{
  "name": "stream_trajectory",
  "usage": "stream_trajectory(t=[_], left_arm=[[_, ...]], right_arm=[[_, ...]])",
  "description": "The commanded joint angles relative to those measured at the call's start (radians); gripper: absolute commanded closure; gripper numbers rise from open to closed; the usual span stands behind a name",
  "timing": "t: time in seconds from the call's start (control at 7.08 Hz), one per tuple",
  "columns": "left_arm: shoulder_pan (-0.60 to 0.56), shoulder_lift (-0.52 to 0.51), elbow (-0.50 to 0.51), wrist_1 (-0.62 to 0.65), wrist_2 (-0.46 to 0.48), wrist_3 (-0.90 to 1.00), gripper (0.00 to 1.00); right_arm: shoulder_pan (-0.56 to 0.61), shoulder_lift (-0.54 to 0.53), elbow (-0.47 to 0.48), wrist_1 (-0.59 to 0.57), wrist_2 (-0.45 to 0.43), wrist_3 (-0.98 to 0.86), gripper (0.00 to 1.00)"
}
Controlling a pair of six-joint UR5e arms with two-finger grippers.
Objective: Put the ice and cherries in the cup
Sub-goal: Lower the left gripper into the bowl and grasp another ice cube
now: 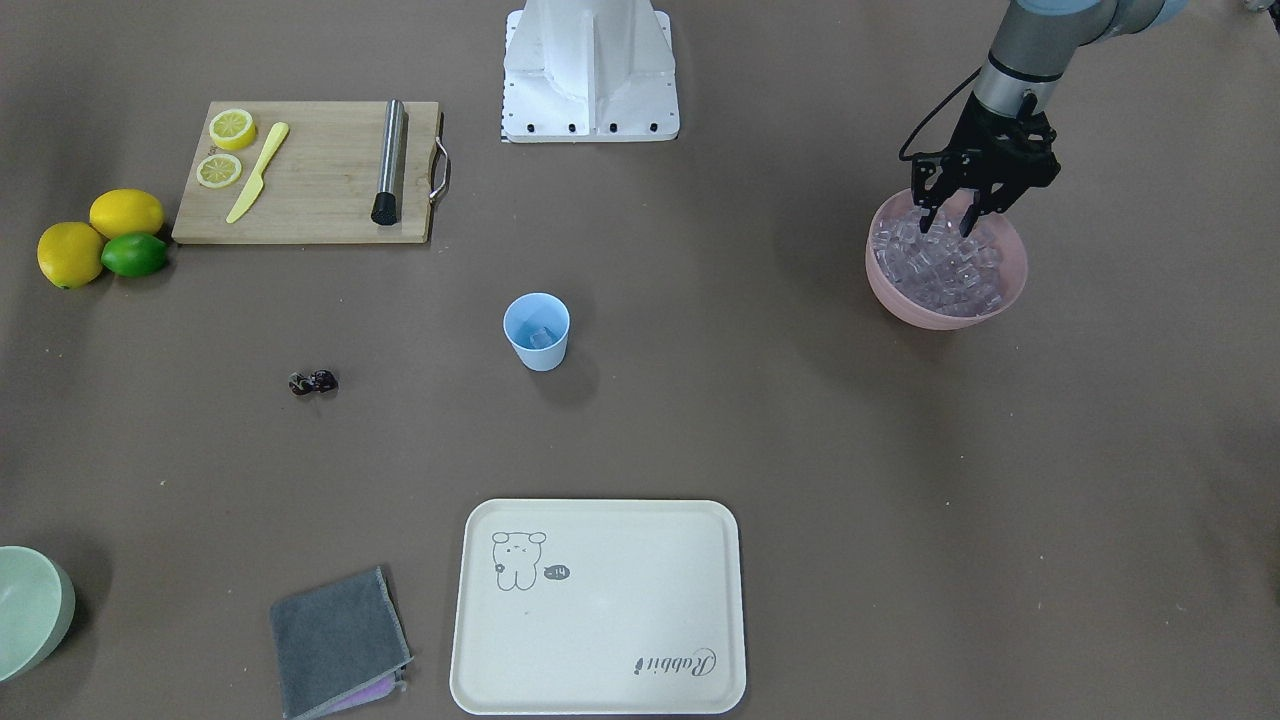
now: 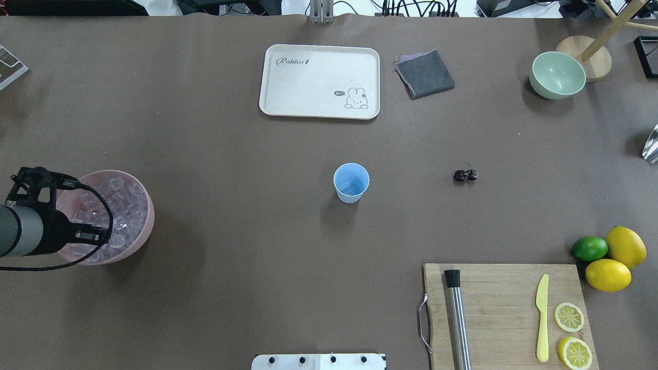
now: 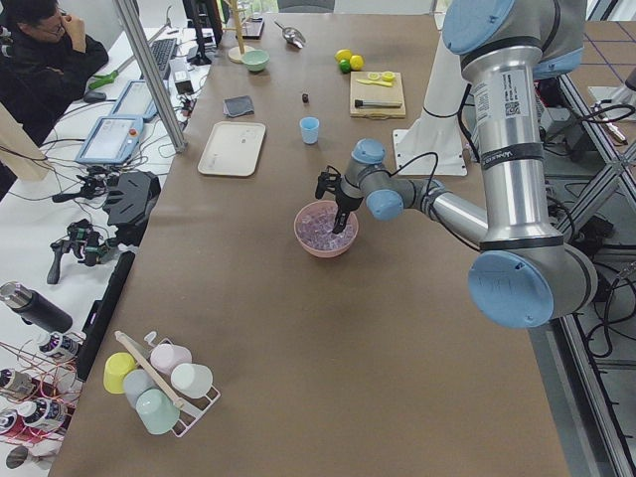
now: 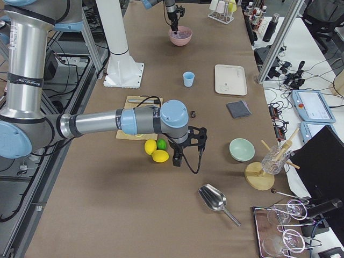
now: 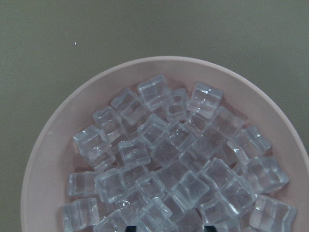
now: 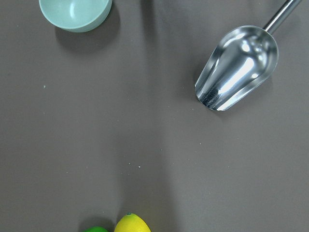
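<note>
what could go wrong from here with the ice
The left gripper is open over heaped ice in the pink bowl: a cube may slip out, or neighbours spill over the rim. The cup stands well away from the bowl, so a loosely held cube could drop on the way.

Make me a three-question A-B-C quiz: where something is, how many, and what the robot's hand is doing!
1. Where are the cherries compared with the cup? A inside it; B on the table beside it, not touching; C under it.
2. How many whole lemons sit by the lime? A one; B two; C five.
3. The left hand at the pink bowl of ice is: A open; B shut on a cube; C shut on the rim.
Answers: B, they lie on bare table, apart. B, two yellow ones sit by the lime. A, its fingers stand apart.
</note>
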Motion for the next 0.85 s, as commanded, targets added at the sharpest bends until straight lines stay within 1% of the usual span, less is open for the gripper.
stream_trajectory(t=[0.0,0.28,0.71], left_arm=[[0.004,-0.003,0.006,0.000,-0.002,0.002,0.48],[0.002,0.000,0.015,-0.002,-0.002,0.045,0.49],[0.004,0.000,0.018,-0.002,0.000,0.045,0.49]], right_arm=[[0.000,-0.002,0.000,0.000,-0.001,0.006,0.00],[0.000,-0.008,0.000,0.000,-0.001,0.004,0.00],[0.000,-0.012,0.000,0.000,0.001,0.004,0.00]])
